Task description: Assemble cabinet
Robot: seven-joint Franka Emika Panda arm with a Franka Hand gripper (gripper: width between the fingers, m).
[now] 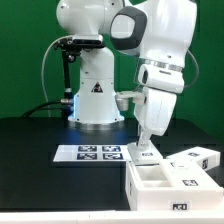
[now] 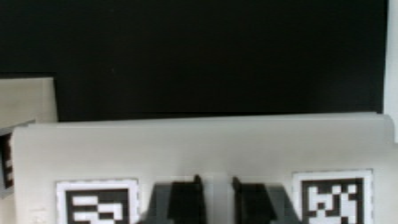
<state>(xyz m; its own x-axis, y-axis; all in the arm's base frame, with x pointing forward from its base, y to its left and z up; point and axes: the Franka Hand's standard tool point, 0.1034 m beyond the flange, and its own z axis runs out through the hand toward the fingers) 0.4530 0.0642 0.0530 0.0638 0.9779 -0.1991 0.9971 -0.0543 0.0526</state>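
Observation:
The white box-shaped cabinet body (image 1: 160,186) lies open side up at the front right of the black table. A thick white box-shaped piece with tags lies behind it on the exterior view's right. My gripper (image 1: 147,148) points straight down on a small white tagged panel (image 1: 147,156) beside the marker board's right end. In the wrist view this panel (image 2: 214,145) fills the lower half, with a tag on each side. My gripper (image 2: 215,200) has its dark fingers (image 2: 178,200) close together with a narrow white strip of the panel between them.
The marker board (image 1: 90,153) lies flat left of the gripper. The robot base (image 1: 95,100) stands behind it. A pale surface (image 2: 22,100) shows at the wrist view's edge. A green wall closes the back.

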